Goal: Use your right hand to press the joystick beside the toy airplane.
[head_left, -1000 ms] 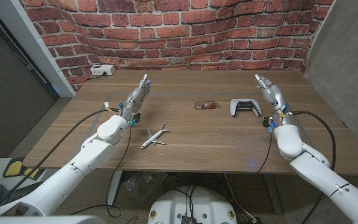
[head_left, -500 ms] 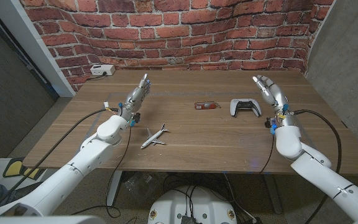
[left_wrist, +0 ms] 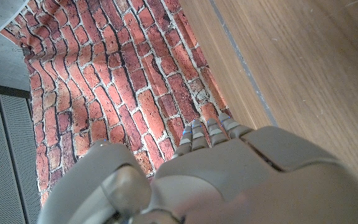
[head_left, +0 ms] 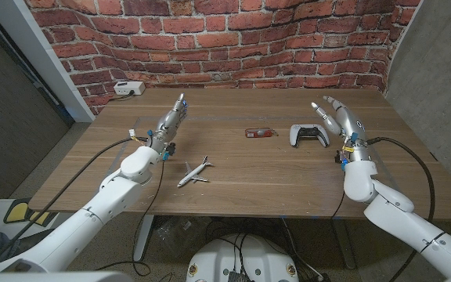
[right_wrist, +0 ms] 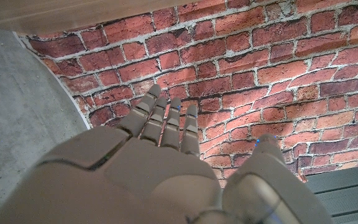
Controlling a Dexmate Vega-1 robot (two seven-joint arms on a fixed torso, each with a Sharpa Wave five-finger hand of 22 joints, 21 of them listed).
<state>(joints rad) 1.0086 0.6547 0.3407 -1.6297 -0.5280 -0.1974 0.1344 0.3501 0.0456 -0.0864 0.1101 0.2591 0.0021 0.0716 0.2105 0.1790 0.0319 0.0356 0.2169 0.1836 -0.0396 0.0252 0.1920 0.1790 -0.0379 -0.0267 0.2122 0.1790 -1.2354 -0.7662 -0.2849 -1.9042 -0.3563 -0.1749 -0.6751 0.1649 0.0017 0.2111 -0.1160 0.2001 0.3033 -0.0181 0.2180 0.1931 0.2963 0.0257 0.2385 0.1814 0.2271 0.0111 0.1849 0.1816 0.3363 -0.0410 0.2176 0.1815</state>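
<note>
A white game controller [head_left: 309, 135] with joysticks lies on the right half of the wooden table [head_left: 272, 176]. A small white toy airplane [head_left: 194, 171] sits near the table's middle, well left of the controller. My right hand [head_left: 340, 120] hovers just right of the controller, fingers spread and holding nothing; its back shows against the brick wall as right hand [right_wrist: 160, 155]. My left hand [head_left: 171, 120] stands behind the airplane with fingers straight, holding nothing, and appears as left hand [left_wrist: 229, 168] in the left wrist view.
A small red object [head_left: 260, 132] lies between the airplane and the controller. A white box [head_left: 128, 88] with a cable sits at the far left corner. A brick wall [head_left: 225, 39] runs behind the table.
My right hand has tilted leftward toward the controller and kept its fingers about as open as before. The left arm has stayed put.
</note>
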